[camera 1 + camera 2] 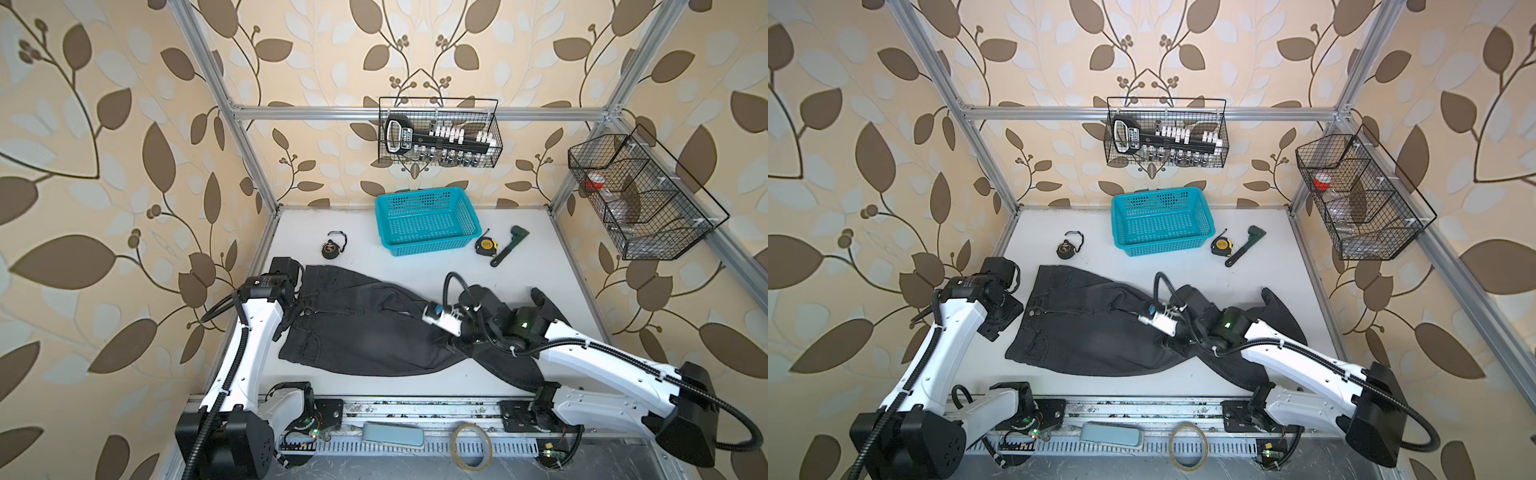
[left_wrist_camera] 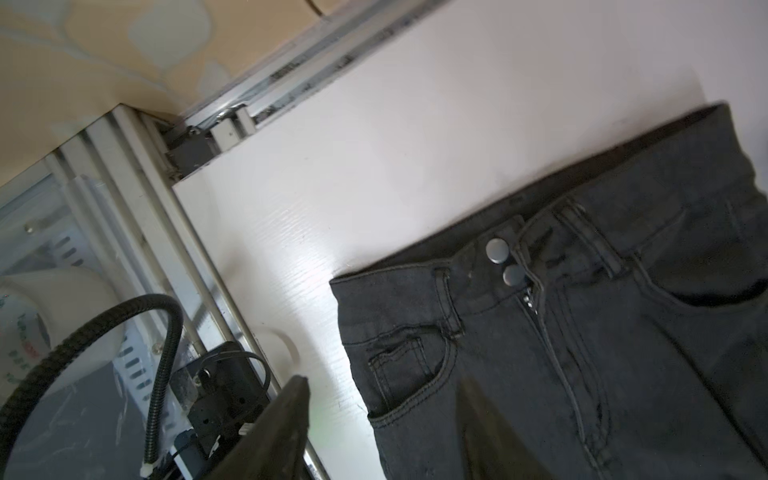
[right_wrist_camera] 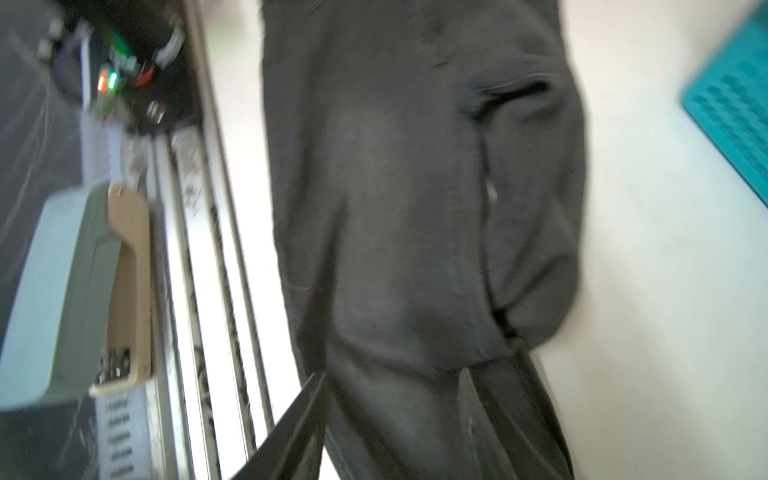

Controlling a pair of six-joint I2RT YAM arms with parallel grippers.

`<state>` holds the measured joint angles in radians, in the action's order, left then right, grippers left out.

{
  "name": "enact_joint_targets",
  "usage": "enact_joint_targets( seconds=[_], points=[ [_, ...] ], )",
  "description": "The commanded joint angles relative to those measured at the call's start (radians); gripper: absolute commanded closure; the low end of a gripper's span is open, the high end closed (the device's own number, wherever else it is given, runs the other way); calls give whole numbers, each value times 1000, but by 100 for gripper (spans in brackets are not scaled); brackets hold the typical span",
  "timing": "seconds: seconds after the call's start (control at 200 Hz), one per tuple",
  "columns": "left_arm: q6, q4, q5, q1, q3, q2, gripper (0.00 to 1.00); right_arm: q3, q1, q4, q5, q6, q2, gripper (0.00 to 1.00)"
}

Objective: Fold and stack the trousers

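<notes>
Your trousers (image 1: 365,332) are lying unfolded across the desk (image 1: 374,257), in front of the teal basket (image 1: 428,220), with the waistband sitting by your left arm. Your left claw (image 2: 382,419) is hanging over the front pocket, fingers apart. Your right claw (image 3: 399,424) is also standing apart, straddling the leg fabric.

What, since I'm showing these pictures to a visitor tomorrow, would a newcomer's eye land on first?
The dark trousers sprawl across the middle of the white table, waistband by the left arm and legs running under the right arm. Behind them a bright teal basket stands near the table's back edge, empty. Bold brown-leaf wallpaper covers the walls all around.
</notes>
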<state>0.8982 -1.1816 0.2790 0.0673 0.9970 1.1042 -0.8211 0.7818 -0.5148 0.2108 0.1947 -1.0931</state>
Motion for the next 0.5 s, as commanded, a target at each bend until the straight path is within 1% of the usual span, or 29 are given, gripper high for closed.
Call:
enact_joint_targets(
  seconds=[0.0, 0.03, 0.08, 0.12, 0.15, 0.18, 0.245, 0.295, 0.39, 0.455, 0.495],
  points=[
    [-87, 89, -231, 6, 30, 69, 39, 4, -151, 37, 87, -236, 4, 44],
    [-87, 110, -274, -1, 26, 89, 39, 12, -192, 49, 80, -301, 3, 45],
    [-68, 133, -303, -33, 19, 118, 39, 22, -245, 58, 90, -363, 3, 44],
    [-62, 171, -320, -65, 8, 130, 39, 30, -270, 51, 29, -419, 13, 44],
    [-49, 197, -326, -94, 3, 141, 39, 37, -291, 37, -6, -457, 19, 40],
    [-36, 221, -336, -120, -3, 154, 39, 44, -315, 22, -27, -486, 22, 38],
    [-15, 277, -371, -175, -11, 190, 39, 54, -382, -60, -97, -567, 30, 34],
    [-8, 298, -382, -221, -3, 225, 39, 65, -447, -118, -109, -594, 42, 31],
    [-37, 326, -389, -301, 34, 289, 37, 80, -568, -211, -193, -643, 86, 30],
    [-69, 336, -398, -341, 62, 327, 36, 81, -653, -272, -264, -679, 108, 28],
    [-86, 341, -408, -360, 73, 379, 35, 75, -706, -318, -311, -708, 112, 27]
  ],
)
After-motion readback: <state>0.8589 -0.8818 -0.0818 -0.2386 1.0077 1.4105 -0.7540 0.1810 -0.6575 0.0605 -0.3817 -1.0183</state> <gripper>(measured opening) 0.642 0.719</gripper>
